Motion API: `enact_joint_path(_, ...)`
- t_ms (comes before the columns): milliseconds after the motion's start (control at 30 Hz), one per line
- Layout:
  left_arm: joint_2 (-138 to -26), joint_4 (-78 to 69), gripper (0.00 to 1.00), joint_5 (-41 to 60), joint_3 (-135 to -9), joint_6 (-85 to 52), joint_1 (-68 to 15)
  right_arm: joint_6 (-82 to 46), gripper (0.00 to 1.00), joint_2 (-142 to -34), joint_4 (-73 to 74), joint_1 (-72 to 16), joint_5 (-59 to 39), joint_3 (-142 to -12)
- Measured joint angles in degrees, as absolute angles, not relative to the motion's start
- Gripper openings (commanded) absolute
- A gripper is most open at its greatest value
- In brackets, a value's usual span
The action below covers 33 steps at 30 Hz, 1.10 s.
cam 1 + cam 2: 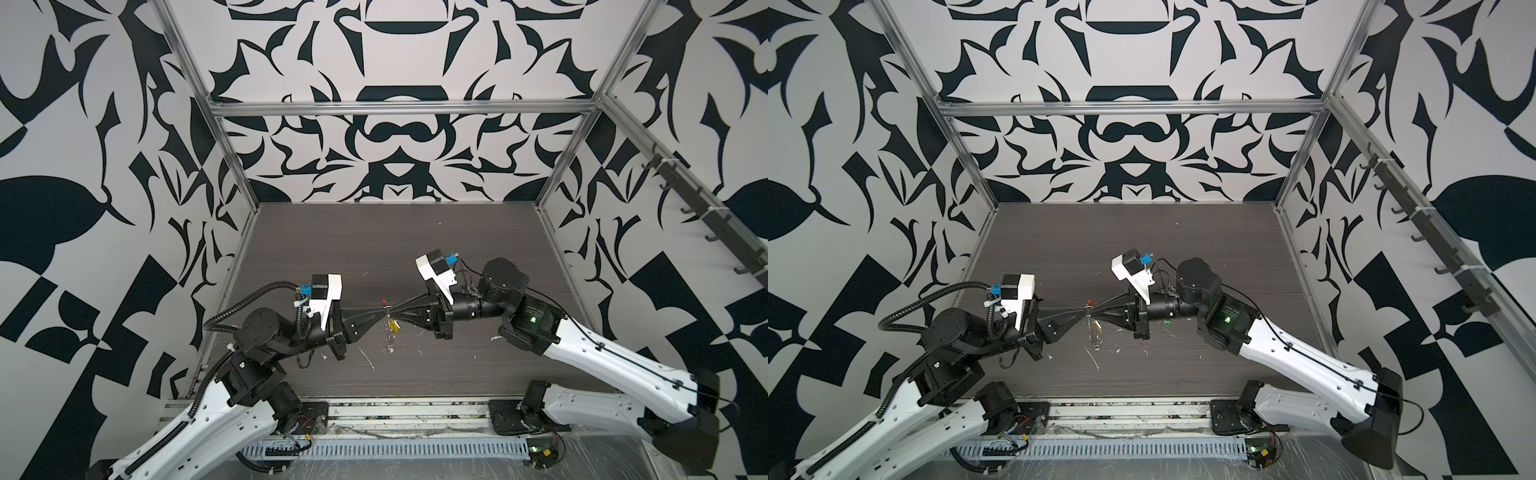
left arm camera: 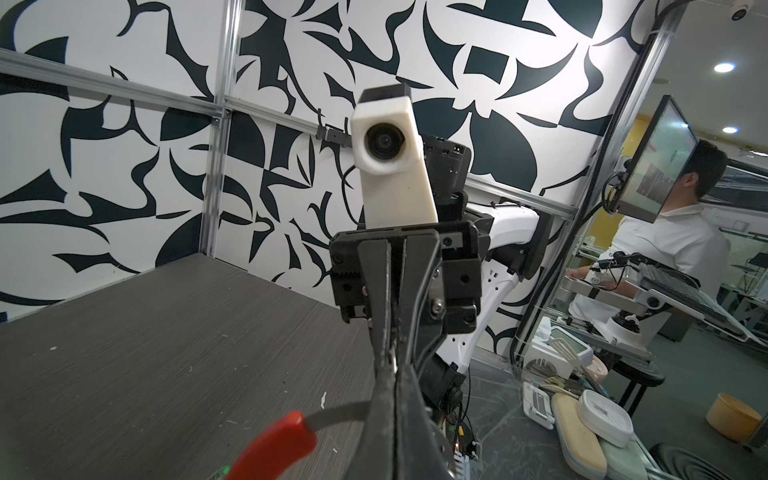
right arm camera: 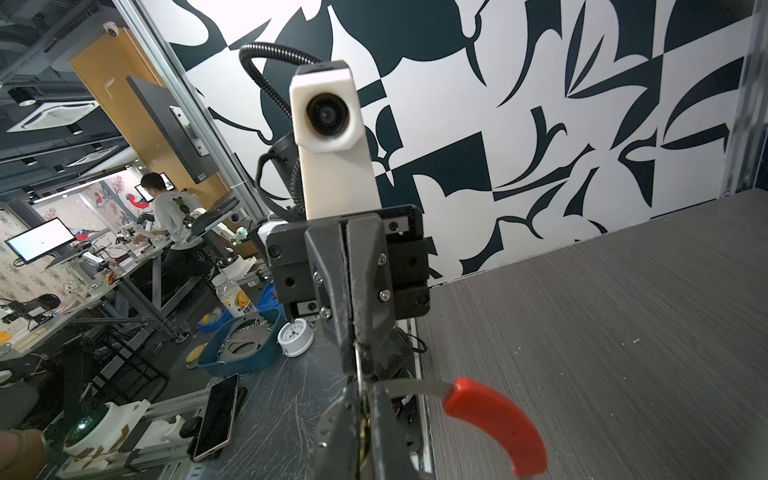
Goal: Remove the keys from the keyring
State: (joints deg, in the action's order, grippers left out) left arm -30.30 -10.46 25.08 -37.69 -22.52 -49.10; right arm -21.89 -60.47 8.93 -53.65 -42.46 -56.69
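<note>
The keyring (image 3: 415, 385), its red sleeve (image 3: 498, 415) jutting sideways, hangs above the middle of the counter (image 1: 374, 249), a yellow-tagged key (image 1: 393, 327) dangling beneath. The left fingers (image 2: 380, 428) and the right fingers (image 3: 386, 436), tip to tip, both pinch it closed.

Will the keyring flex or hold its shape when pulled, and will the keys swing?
Probably stiff: the keyring holds its curve though pinched at one spot only. The keys hang freely below it, so they'd likely swing. The red sleeve looks grippier than bare metal.
</note>
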Motion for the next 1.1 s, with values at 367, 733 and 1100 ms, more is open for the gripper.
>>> enact_joint_path(367, -29.28, -6.74, 0.56, 22.65, -37.82, -23.24, -49.1, -19.49, 0.0, -59.92, 0.71, -53.65, -40.4, -57.56)
enact_joint_path(733, -33.76, 8.97, 0.46, 20.82, -49.3, -21.58, -49.1, -13.54, 0.0, -59.7, -18.09, -53.65, -36.99, -65.08)
enact_joint_path(1100, -44.38, 22.28, 0.34, 25.5, -57.3, -18.35, -49.1, -10.37, 0.0, -61.98, -28.91, -53.65, -36.36, -70.52)
